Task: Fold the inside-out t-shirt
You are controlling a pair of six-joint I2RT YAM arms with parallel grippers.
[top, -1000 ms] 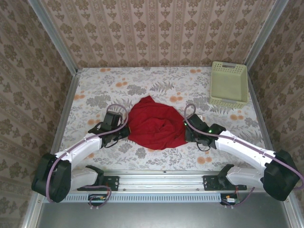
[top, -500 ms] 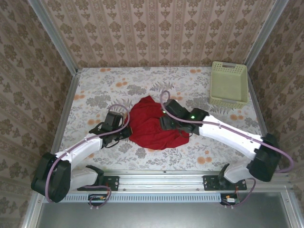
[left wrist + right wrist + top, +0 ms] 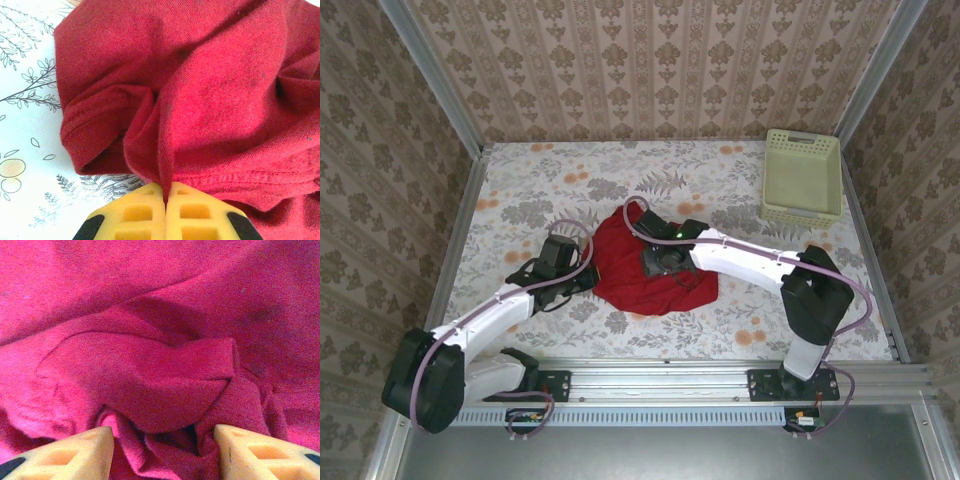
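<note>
3 patterned walls (image 3: 650,70), floral tablecloth (image 3: 540,190); left fingers (image 3: 132,217) clamp red t-shirt (image 3: 225,100), right fingers (image 3: 70,455) spread apart.

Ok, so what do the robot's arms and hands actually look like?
The left arm and right arm are smooth white shells with black joints and bases, each trailed by a purple cable. A small green light glows on the right arm's wrist. The left hand and right hand have blocky yellow fingers with rectangular recesses and black patches.
</note>
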